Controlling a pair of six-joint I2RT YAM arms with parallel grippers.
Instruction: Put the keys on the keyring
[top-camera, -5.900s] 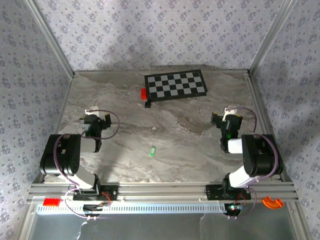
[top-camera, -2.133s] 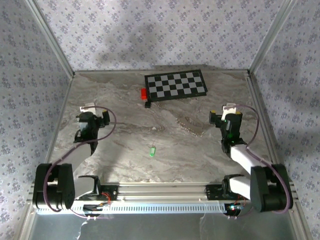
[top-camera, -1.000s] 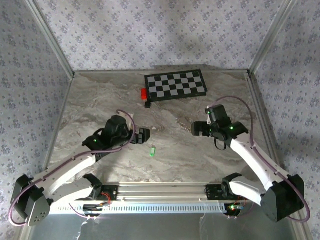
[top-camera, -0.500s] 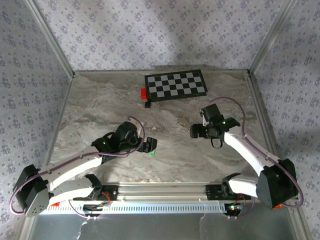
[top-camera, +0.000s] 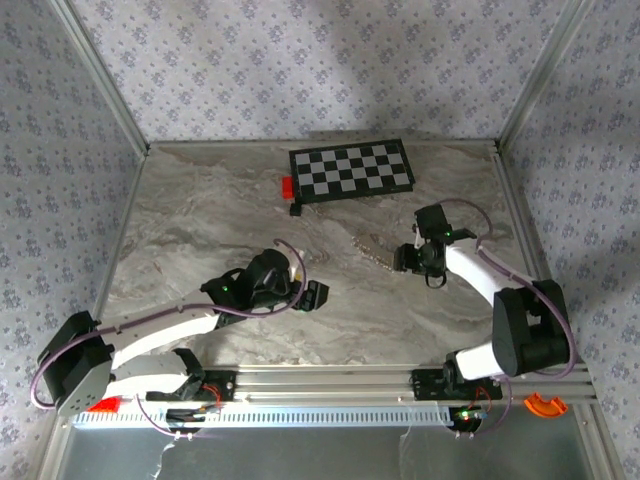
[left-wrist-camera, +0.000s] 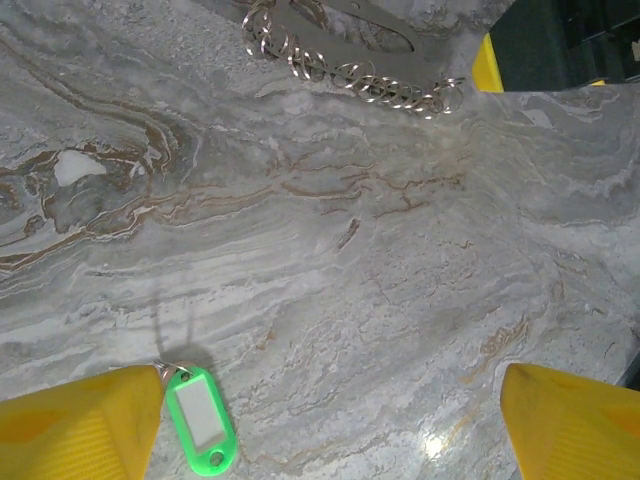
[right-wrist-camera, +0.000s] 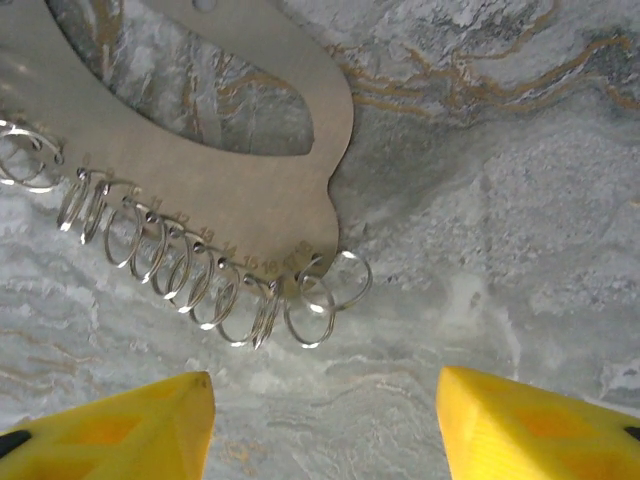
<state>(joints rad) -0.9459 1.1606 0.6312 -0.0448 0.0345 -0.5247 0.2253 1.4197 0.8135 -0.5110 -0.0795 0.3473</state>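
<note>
Left claw (top-camera: 310, 296), seen from above, hangs low over the marble table (top-camera: 190, 210). It is well apart from the keys (top-camera: 375, 250), on their near left side. Right claw (top-camera: 408, 258) is just beside the keys, on their right. The checkerboard (top-camera: 352, 168) and a small red block (top-camera: 287, 186) lie well beyond the keys.

From the left wrist, the left claw (left-wrist-camera: 330, 410) is wide open and has nothing in it. The keyring (left-wrist-camera: 203, 418), with its bright green tag, lies flat, well on the near side of the keys (left-wrist-camera: 340, 70). It is not in the middle of the claw. It lies right next to one yellow pad (left-wrist-camera: 80, 430), and I cannot tell if they touch. I think this claw is about to pick up the keyring. To do it well, it should slide sideways till the tag is in the middle. Then it should go down and squeeze slowly, since a thin flat tag can slip on smooth marble.

From the right wrist, the right claw (right-wrist-camera: 325, 400) is open too and holds nothing. The keys (right-wrist-camera: 180, 195) look like one flat grey piece with a row of little rings (right-wrist-camera: 200, 285) along its edge, just past the yellow fingertips (right-wrist-camera: 120, 425). This claw should reach a bit further and pinch the flat piece, not the loose rings, which would wobble.

I see no box or bowl. Keys and keyring both lie bare on the table.
</note>
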